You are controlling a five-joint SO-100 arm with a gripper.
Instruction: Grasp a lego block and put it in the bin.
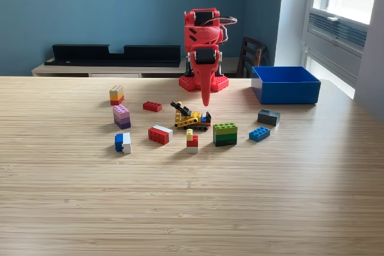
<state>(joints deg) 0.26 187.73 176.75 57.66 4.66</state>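
Status: nothing started, I judge. My gripper (pixel 206 101) hangs empty, tip down, jaws seemingly together. Lego blocks (pixel 225 133) lie on the bench (pixel 192 208) below it. Blue bin (pixel 285 84) to its right in the exterior view, contents unseen.

Arm (pixel 203 46): built almost wholly of bright red plastic, glossy, with rounded printed shells. Black servo blocks are seen set into the red housings, one near the top and one at mid-height. A thin dark cable is looped out from the upper section toward the exterior view's right. Base (pixel 204 82): a flat red plate, wider than the column above it. Claw (pixel 206 101): red throughout, tapered to a narrow point. No markings or labels can be made out; screws are too small to tell.
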